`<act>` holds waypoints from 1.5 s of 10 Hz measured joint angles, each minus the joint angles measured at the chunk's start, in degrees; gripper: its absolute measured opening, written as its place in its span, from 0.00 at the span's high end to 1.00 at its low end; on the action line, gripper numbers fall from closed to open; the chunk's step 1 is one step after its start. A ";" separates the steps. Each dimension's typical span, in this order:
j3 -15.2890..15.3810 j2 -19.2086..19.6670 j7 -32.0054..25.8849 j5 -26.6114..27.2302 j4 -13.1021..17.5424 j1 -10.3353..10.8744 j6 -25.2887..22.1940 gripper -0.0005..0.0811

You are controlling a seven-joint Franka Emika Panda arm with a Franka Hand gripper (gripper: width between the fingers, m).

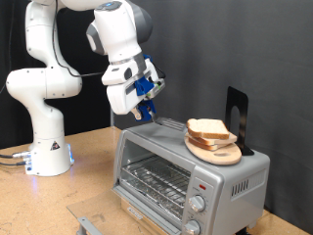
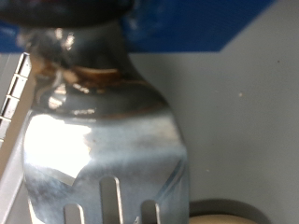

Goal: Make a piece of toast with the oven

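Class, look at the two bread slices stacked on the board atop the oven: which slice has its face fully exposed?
The upper slice: its pale face is uncovered, while the lower slice shows only an edge beneath it, resting on the round wooden board.

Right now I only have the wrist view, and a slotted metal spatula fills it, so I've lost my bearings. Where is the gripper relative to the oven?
Observer: The gripper hangs above the oven, over the end of its top on the exterior view's left, with the spatula nearly level, pointing toward the bread.
Operator: Where is the bread?
Observer: Two slices lie stacked on a round wooden board on the oven's top, to the exterior view's right of the gripper.
Operator: Anything inside the oven?
Observer: Only the wire rack shows at the front; I see no bread on it.
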 joint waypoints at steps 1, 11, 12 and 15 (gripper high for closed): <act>-0.09 -0.41 -0.54 0.53 0.00 0.06 -0.41 0.52; 1.29 -0.91 2.18 0.79 0.25 0.05 0.74 0.52; 1.80 -0.67 3.13 0.79 0.50 0.04 1.46 0.52; 3.31 0.83 6.24 0.64 1.86 -0.05 3.10 0.52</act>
